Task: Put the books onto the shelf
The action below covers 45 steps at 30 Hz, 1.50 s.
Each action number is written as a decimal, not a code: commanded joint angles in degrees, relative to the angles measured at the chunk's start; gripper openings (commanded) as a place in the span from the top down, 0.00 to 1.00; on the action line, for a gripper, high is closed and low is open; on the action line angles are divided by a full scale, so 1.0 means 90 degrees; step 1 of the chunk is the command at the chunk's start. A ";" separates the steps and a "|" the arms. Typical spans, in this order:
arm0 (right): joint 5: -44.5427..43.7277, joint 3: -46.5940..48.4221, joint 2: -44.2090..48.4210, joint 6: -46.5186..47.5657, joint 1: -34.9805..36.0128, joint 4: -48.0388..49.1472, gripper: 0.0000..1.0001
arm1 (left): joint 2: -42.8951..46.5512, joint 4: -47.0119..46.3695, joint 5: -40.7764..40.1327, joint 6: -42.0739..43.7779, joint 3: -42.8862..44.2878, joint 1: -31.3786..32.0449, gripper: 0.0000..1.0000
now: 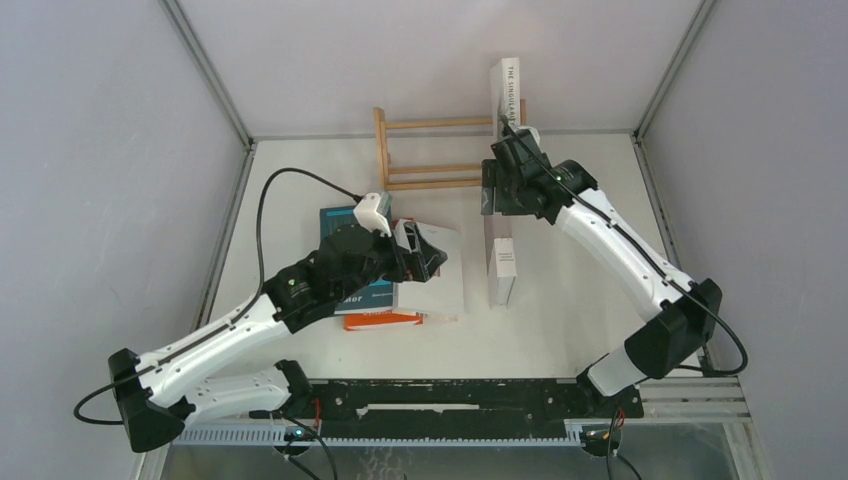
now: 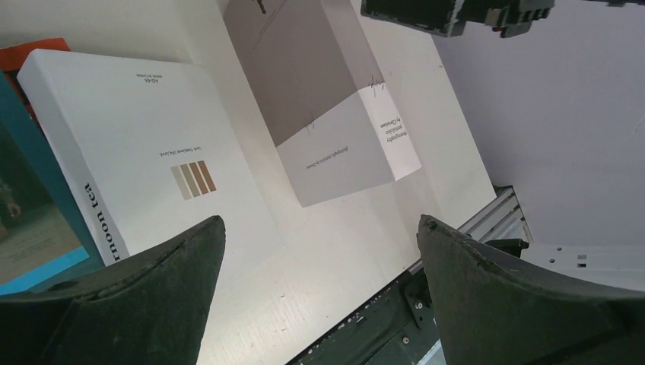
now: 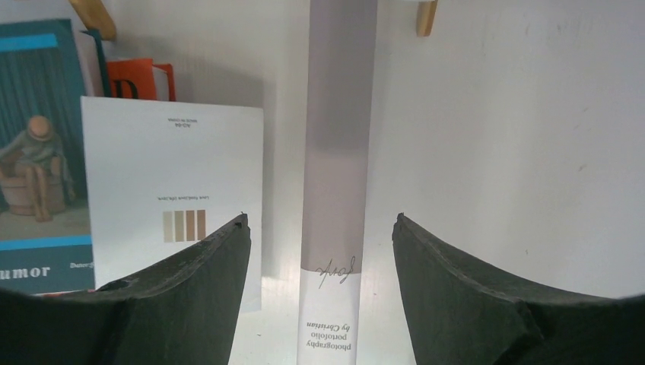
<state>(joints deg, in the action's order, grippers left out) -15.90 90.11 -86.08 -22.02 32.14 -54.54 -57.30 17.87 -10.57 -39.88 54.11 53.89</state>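
One grey book (image 3: pixel 338 152) stands beneath open right pincer (image 3: pixel 319 219).

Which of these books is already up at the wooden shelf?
The white one with "The Singularity" on its spine, standing at the shelf's right end. The grey-and-white book and the flat pile sit out front.

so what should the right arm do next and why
Probably lower the right gripper a little and close on the grey book. Its jaws are open with the upright book's spine centred between them and a gap on each side. The shelf shows bare slats left of the Singularity book.
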 commanded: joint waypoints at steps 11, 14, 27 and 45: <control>0.0082 0.0188 -0.0820 0.0333 -0.0013 -0.0423 0.24 | 0.0270 0.0118 -0.0245 0.0153 -0.0024 0.0012 0.00; 0.0185 0.0129 -0.0959 0.0355 -0.0041 -0.0374 0.24 | 0.0227 0.0126 -0.0221 0.0163 -0.0001 0.0008 0.00; 0.0273 0.0074 -0.1470 0.0440 -0.0120 -0.0219 0.27 | 0.0201 0.0085 -0.0228 0.0163 -0.0116 -0.0037 0.00; 0.0097 -0.0348 -0.1146 0.0451 -0.0041 -0.0137 0.78 | 0.0246 0.0177 -0.0202 0.0007 -0.0240 -0.0106 0.00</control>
<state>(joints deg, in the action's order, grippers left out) -13.56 87.39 -99.37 -18.65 31.20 -55.48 -55.75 20.32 -11.97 -40.01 51.51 53.43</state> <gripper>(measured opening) 0.334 0.996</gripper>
